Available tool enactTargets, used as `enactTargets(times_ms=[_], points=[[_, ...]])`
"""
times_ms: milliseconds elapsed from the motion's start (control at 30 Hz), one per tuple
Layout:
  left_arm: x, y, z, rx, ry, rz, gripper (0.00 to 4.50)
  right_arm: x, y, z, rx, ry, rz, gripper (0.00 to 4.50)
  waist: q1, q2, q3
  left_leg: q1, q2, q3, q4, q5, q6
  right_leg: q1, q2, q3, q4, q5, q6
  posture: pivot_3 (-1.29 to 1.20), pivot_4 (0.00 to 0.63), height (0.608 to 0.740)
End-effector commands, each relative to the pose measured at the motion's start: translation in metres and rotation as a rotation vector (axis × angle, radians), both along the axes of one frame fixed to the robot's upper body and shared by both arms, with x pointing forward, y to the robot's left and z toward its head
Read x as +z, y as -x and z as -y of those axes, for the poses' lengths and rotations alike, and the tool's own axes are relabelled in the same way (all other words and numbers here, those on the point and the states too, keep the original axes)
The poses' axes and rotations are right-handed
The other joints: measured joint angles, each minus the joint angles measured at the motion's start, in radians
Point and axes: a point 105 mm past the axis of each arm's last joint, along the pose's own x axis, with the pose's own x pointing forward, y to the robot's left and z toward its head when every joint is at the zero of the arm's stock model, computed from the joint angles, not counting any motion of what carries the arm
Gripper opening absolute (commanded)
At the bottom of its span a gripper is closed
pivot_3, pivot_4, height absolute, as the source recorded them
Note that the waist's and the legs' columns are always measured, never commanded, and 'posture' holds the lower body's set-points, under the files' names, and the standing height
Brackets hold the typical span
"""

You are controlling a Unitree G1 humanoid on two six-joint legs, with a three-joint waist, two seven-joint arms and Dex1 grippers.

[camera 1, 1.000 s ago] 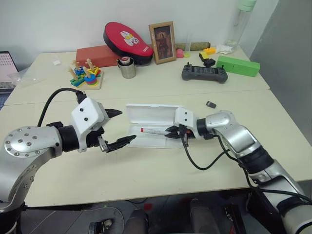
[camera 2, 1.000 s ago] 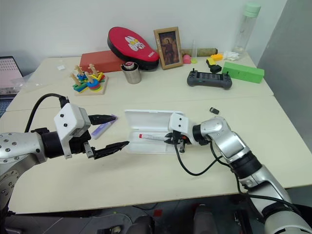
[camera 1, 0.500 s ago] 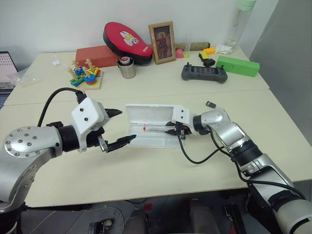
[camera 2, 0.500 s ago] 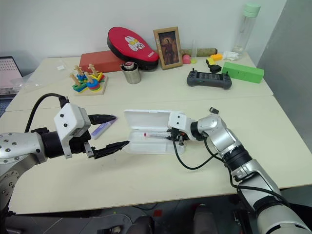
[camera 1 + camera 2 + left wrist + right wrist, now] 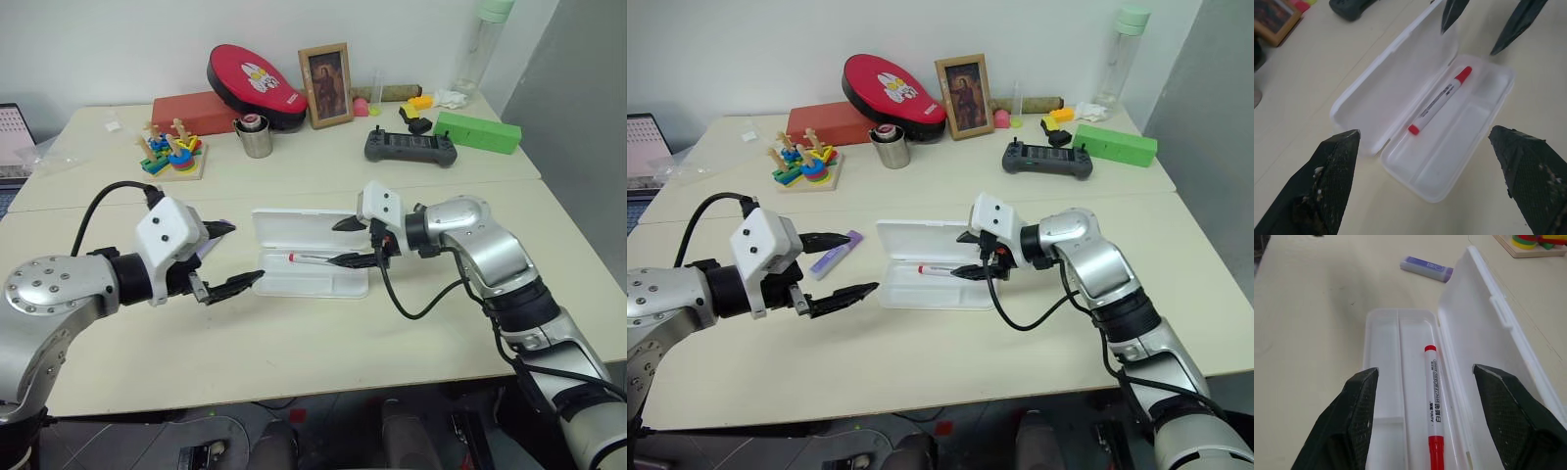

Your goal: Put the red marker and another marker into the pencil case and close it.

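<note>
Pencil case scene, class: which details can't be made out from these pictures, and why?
- Purple marker: in the left eye view, the left claw covers part of it; its cap cannot be made out.
- Print on the red marker: in the right wrist view, the small characters beside the large lettering are too small to read.
- Pencil case latch: no view shows it clearly.

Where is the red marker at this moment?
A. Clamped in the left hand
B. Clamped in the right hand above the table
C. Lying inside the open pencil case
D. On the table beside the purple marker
C: the red marker lies loose in the tray of the open pencil case, next to the hinge, while the right hand hangs open above it.
</note>
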Motion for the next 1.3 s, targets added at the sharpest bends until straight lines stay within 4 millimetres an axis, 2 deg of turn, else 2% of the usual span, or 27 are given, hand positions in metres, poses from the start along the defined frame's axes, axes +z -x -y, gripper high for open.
enactTargets(times_ms=[33,133,300,367,433,633,800,900,1067,1300], points=[[0.008,-0.013,-0.023,0.095,-0.047,0.080,4.50,0.013,0.017,-0.006,0.035,-0.031,0.004,3.20,0.000,0.000,0.000,0.000,0.000,0.000,0.000,0.000,0.000,0.000,0.000,0.000,0.000,0.000,0.000,0.00,0.150,0.740],[0.008,-0.020,-0.030,0.130,-0.036,0.095,4.50,0.012,0.020,-0.008,0.029,-0.030,-0.006,3.20,0.001,0.000,0.000,0.000,0.000,0.000,0.000,0.000,0.000,0.000,0.000,0.000,0.000,0.000,0.000,0.00,0.150,0.740],[0.002,-0.049,-0.063,0.308,-0.059,0.132,4.50,0.010,0.027,-0.006,0.027,-0.017,-0.013,3.20,0.002,0.000,0.000,0.000,0.000,0.000,0.000,0.000,0.000,0.000,0.000,0.000,0.000,0.000,0.000,0.00,0.150,0.740],[-0.008,-0.062,-0.078,0.408,-0.031,0.103,4.50,0.010,0.028,-0.005,0.020,-0.016,-0.014,3.20,0.002,0.000,0.000,0.000,0.000,0.000,0.000,0.000,0.000,0.000,0.000,0.000,0.000,0.000,0.000,0.00,0.150,0.740],[-0.017,-0.068,-0.084,0.448,-0.016,0.072,4.50,0.010,0.029,-0.005,0.016,-0.016,-0.016,3.20,0.001,0.000,0.000,0.000,0.000,0.000,0.000,0.000,0.000,0.000,0.000,0.000,0.000,0.000,0.000,0.00,0.150,0.740],[-0.038,-0.083,-0.078,0.425,0.049,-0.009,4.50,0.008,0.029,-0.004,0.007,-0.011,-0.017,3.20,0.001,-0.001,0.000,-0.001,0.000,0.000,0.000,0.001,-0.001,-0.001,0.000,0.000,0.000,0.000,0.000,0.00,0.150,0.740],[-0.046,-0.092,-0.072,0.397,0.131,-0.055,4.50,0.008,0.029,-0.004,0.003,-0.012,-0.018,3.20,0.001,-0.001,0.000,-0.001,0.000,-0.001,0.000,0.001,-0.002,-0.001,0.000,-0.001,0.000,0.000,0.000,0.00,0.150,0.740],[-0.050,-0.097,-0.074,0.408,0.121,-0.057,4.50,0.008,0.028,-0.003,-0.001,-0.010,-0.015,3.20,0.000,-0.001,0.000,-0.001,0.000,-0.001,0.000,0.001,-0.002,-0.001,0.000,-0.001,0.000,0.000,0.000,0.00,0.150,0.740],[-0.077,-0.107,-0.082,0.457,0.125,-0.135,4.50,0.008,0.026,-0.001,-0.024,-0.016,-0.014,3.20,0.000,-0.001,-0.001,0.000,0.000,-0.001,0.001,0.001,-0.002,-0.001,0.000,-0.001,0.001,0.000,0.000,0.00,0.150,0.740],[-0.105,-0.111,-0.077,0.433,0.122,-0.221,4.50,0.008,0.026,0.000,-0.021,-0.009,-0.013,3.20,0.002,-0.001,-0.001,0.000,0.000,-0.001,0.001,0.001,-0.002,-0.001,0.000,-0.001,0.001,0.000,0.000,0.00,0.150,0.740]])
